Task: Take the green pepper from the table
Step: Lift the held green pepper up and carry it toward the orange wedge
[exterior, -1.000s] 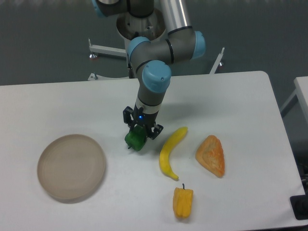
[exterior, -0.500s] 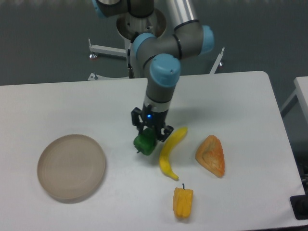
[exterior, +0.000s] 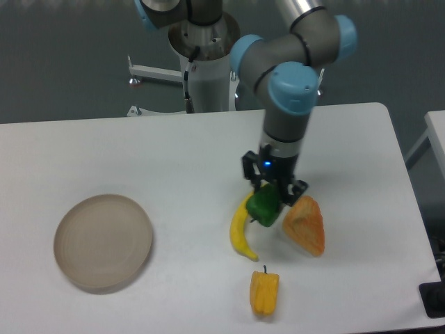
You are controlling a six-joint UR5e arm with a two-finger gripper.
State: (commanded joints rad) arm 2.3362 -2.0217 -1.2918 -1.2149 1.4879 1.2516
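Note:
The green pepper (exterior: 264,207) is a small glossy dark-green lump held in my gripper (exterior: 269,198), which is shut on it. The pepper hangs above the white table (exterior: 139,153), over the gap between the banana and the orange wedge. The gripper's fingers reach down from the arm's wrist and cover the pepper's top. The pepper partly hides the banana's upper end.
A yellow banana (exterior: 240,233) lies just left of the held pepper. An orange triangular wedge (exterior: 306,226) lies just right. A yellow-orange pepper (exterior: 264,292) sits near the front edge. A round beige plate (exterior: 103,241) is at the left.
The arm has carried the green pepper to the right, from beside the plate side of the banana to above the banana and the orange wedge. The other objects have not moved.

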